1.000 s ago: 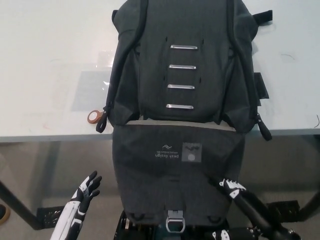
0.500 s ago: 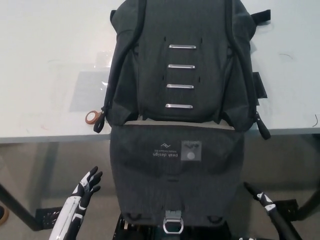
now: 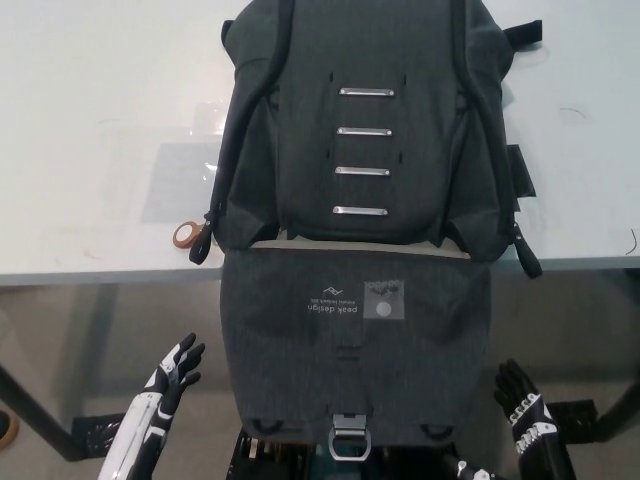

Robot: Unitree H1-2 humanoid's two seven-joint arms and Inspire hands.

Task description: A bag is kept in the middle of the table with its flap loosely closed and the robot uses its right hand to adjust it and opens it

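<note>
Since a second ago, the black right hand has drawn away from the flap and now sits lower right, clear of the fabric, fingers spread and holding nothing. The bag lies in the middle of the white table, its flap hanging open over the near edge with a metal buckle at the bottom. The white left hand rests at lower left below the table edge, fingers apart and empty. A small roll of tape lies on the table, touching the bag's left zipper pull. Four metal bars line the bag's front.
</note>
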